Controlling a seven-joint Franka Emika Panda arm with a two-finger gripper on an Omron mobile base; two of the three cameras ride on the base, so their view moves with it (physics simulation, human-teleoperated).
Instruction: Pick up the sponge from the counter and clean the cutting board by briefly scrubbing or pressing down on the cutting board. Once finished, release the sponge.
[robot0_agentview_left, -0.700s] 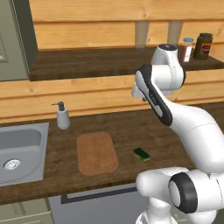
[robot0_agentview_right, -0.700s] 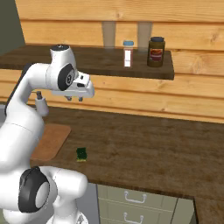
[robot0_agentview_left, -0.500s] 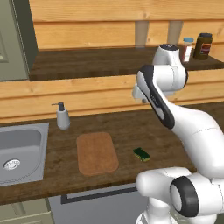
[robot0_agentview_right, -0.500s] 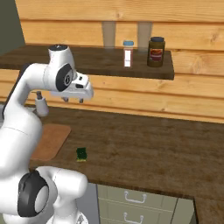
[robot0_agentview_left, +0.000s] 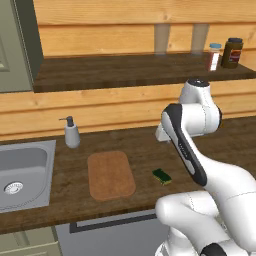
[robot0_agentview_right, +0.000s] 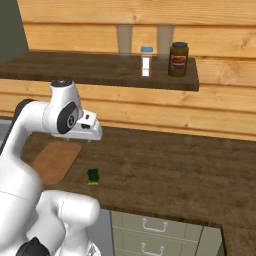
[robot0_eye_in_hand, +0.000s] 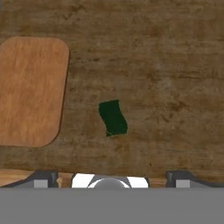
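While the sponge (robot0_eye_in_hand: 113, 118) sits untouched beside the cutting board (robot0_eye_in_hand: 29, 89), the gripper (robot0_eye_in_hand: 111, 177) hangs wide open above, nothing scrubbed yet.

Kitchen, rendered. Long dark wood-grain counter (robot0_agentview_left: 140, 150) with a steel sink (robot0_agentview_left: 22, 172) set in at the left, soap dispenser (robot0_agentview_left: 72, 132) standing just beside it. Cutting board (robot0_agentview_left: 110, 175) lies flat on the counter, small green sponge (robot0_agentview_left: 161, 175) near it. Light wood plank wall behind; a dark upper shelf (robot0_agentview_right: 100, 70) carries a brown jar (robot0_agentview_right: 178, 59) and a small white bottle (robot0_agentview_right: 146, 61). Pale cabinet drawers with metal handles (robot0_agentview_right: 150, 227) under the counter, a grey-green cupboard (robot0_agentview_left: 17, 45) upper left.
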